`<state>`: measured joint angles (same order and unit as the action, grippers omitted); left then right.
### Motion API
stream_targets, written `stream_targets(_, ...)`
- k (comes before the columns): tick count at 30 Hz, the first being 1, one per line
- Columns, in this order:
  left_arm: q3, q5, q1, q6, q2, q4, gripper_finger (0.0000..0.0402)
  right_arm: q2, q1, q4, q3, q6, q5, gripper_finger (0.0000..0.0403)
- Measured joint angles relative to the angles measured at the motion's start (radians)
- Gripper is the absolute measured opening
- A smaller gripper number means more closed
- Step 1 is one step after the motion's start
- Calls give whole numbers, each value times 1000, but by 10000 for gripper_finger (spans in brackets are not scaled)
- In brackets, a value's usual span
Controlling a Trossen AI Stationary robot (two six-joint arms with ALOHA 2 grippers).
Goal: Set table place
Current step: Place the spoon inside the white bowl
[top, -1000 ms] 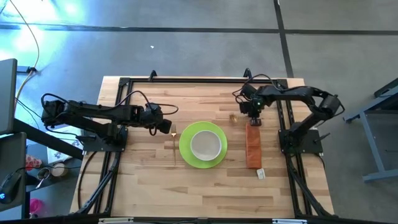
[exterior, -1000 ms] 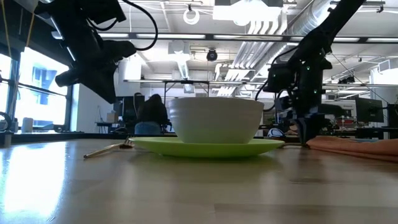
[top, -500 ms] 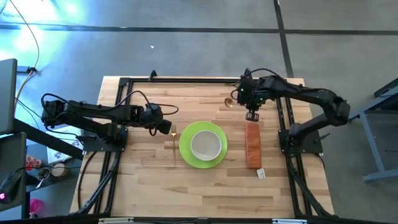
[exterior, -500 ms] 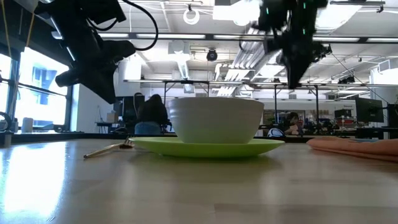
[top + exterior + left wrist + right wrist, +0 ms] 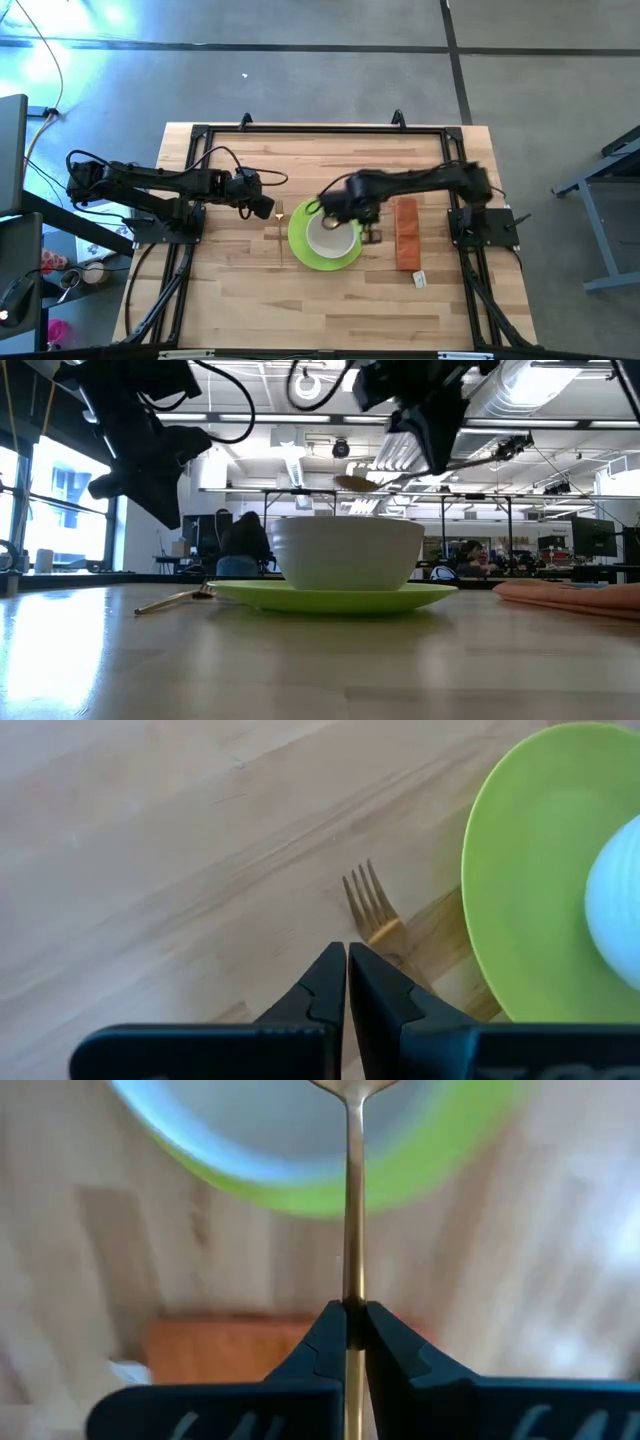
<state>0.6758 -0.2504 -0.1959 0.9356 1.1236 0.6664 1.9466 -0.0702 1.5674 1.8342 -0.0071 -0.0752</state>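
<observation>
The lime-green plate point(image 5: 300, 250) lies mid-table with the white bowl point(image 5: 335, 240) on it. The gold fork point(image 5: 280, 225) lies flat on the table just left of the plate; it also shows in the left wrist view point(image 5: 372, 905). My left gripper point(image 5: 268, 205) is shut and empty, hovering over the fork's tines. My right gripper point(image 5: 352, 212) is shut on the gold spoon point(image 5: 400, 472) above the bowl. The spoon's bowl end point(image 5: 350, 482) hangs over the white bowl's rim point(image 5: 345, 522). My right gripper pinches the spoon's thin handle point(image 5: 352, 1295) between its two fingertips, partway along the handle. The fingers come from above and lie across the handle. The spoon is lifted clear, nearly level, with its bowl end over the white bowl point(image 5: 290, 1120) and its free end toward the table's right.
The orange-brown strip point(image 5: 405, 235) lies right of the plate, with a small white piece point(image 5: 420, 281) at its near end. Black rails point(image 5: 320, 130) frame the table. Both arm bases stand at the table's left and right sides.
My right gripper has risen from the strip's far end with the spoon. It has then swung toward the table's left and near edge. The spoon, lifted clear of the table, now hangs over the bowl.
</observation>
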Motion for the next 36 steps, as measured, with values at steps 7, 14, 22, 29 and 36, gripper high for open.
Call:
stream_targets(7,0,20,0,-50,0,17,8,185,-41,4,111,3,107,0)
stream_targets(14,0,26,0,-94,0,18,8,254,-39,4,124,14,136,0)
stream_targets(22,0,26,0,-102,0,17,8,258,-24,4,124,36,141,1)
stream_targets(29,0,26,0,-101,0,17,8,258,-2,-8,124,28,151,32)
stream_targets(36,0,26,0,-102,0,17,8,258,11,-18,124,5,151,51)
